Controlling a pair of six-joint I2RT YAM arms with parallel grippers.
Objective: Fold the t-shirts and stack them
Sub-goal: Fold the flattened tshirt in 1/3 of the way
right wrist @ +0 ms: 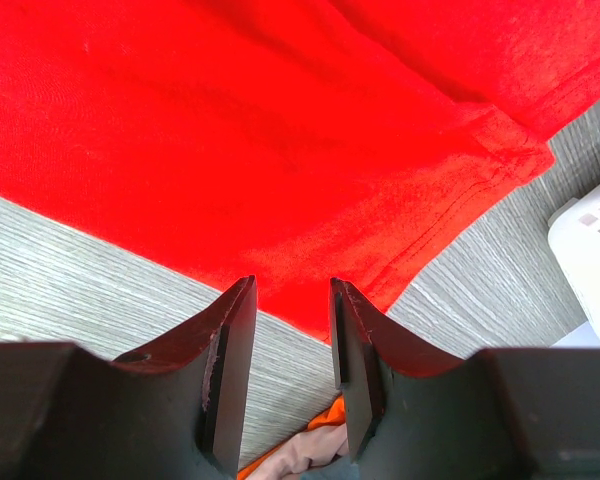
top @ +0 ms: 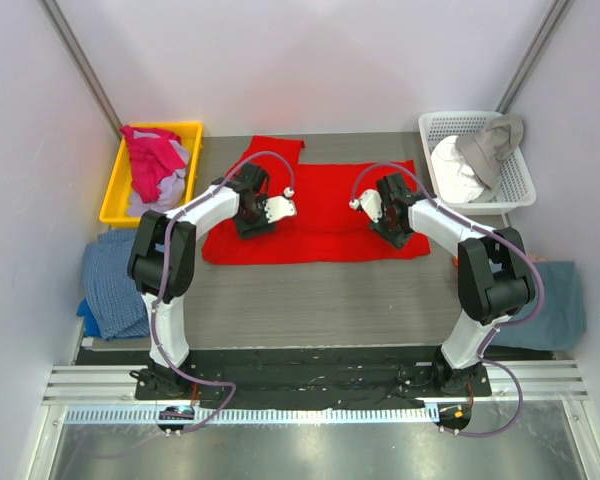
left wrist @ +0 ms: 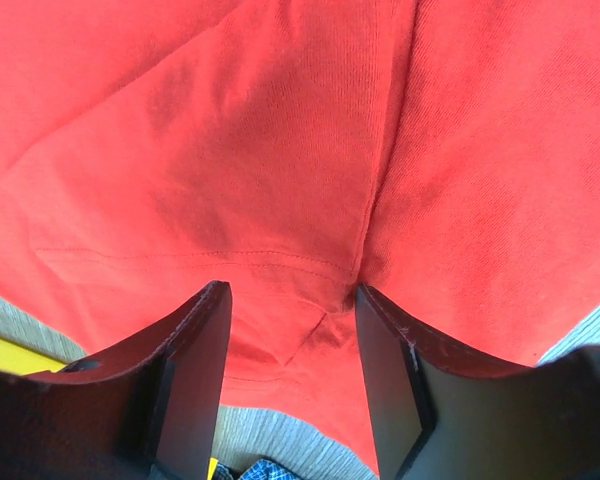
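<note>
**Worktop layout: one shirt spread mid-table, holders at both far corners**

Spread t-shirt point(top: 320, 215) lies flat on the worktop point(top: 320, 300), centre, toward the far side. Left tool point(top: 252, 222) sits over its left part. Right tool point(top: 398, 232) sits over its right part, at the shirt's edge in the wrist view. Bin point(top: 115, 190) stands far left, just beside the shirt, with a heap of t-shirts point(top: 155, 165) in it. Basket point(top: 520, 185) stands far right, with crumpled clothes point(top: 470, 165) in it, one draped over the rim. Folded stack point(top: 115, 280) lies at the left edge, in front of the bin. Flat cloth point(top: 555, 305) lies at the right edge, in front of the basket, partly behind the right arm.
</note>
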